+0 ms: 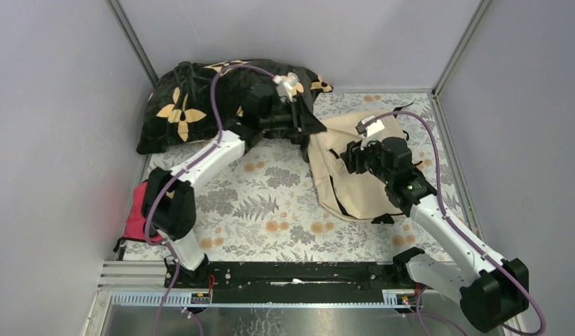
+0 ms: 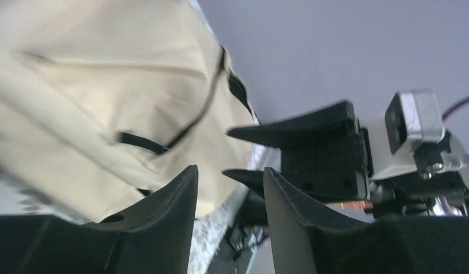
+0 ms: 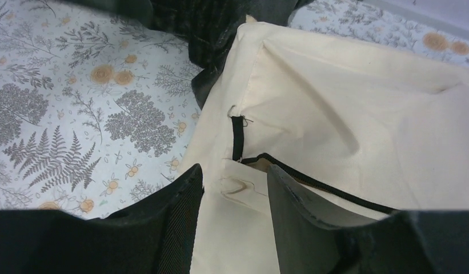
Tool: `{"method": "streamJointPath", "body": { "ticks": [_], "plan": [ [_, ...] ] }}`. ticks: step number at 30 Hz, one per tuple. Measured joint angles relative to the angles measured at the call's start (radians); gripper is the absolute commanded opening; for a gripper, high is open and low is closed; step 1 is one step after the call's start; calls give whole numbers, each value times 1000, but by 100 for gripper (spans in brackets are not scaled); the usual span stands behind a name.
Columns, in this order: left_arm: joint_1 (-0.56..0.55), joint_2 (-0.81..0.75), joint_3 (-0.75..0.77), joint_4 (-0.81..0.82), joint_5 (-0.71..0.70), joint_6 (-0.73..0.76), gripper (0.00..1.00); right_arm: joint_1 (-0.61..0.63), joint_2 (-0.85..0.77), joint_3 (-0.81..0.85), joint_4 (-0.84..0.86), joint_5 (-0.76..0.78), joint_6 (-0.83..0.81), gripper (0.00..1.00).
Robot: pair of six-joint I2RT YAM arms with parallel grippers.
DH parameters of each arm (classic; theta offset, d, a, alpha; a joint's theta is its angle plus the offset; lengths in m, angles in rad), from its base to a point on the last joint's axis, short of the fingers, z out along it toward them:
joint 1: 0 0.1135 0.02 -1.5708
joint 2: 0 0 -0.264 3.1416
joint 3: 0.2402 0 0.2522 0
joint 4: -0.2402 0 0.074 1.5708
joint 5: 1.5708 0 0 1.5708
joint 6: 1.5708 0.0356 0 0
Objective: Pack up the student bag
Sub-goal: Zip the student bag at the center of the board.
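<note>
On the floral counter (image 1: 270, 203), student bag (image 1: 328, 180) lies flat; left gripper (image 2: 231, 171) and right gripper (image 3: 235, 171), parted and empty, seem poised to unzip it

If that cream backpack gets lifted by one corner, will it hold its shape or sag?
Probably sags: the student bag lies creased and slumped on the table, so the fabric looks soft. Likely light for its size, since it looks flat and unfilled. Its loose black straps may dangle.
</note>
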Motion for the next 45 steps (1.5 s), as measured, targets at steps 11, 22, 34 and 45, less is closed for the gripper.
{"method": "streamJointPath", "body": {
  "ticks": [11,22,34,45],
  "plan": [
    [172,-112,-176,-73,-138,-39,52,117,283,344,-254,157,62,44],
    [118,-94,-286,-71,-128,-83,52,177,526,454,-373,304,-18,45],
    [58,-50,-287,-42,-122,-86,52,177,593,455,-345,407,-56,0],
    [-14,55,-277,36,-93,-117,63,177,513,416,-312,383,15,0]
  ]
}}
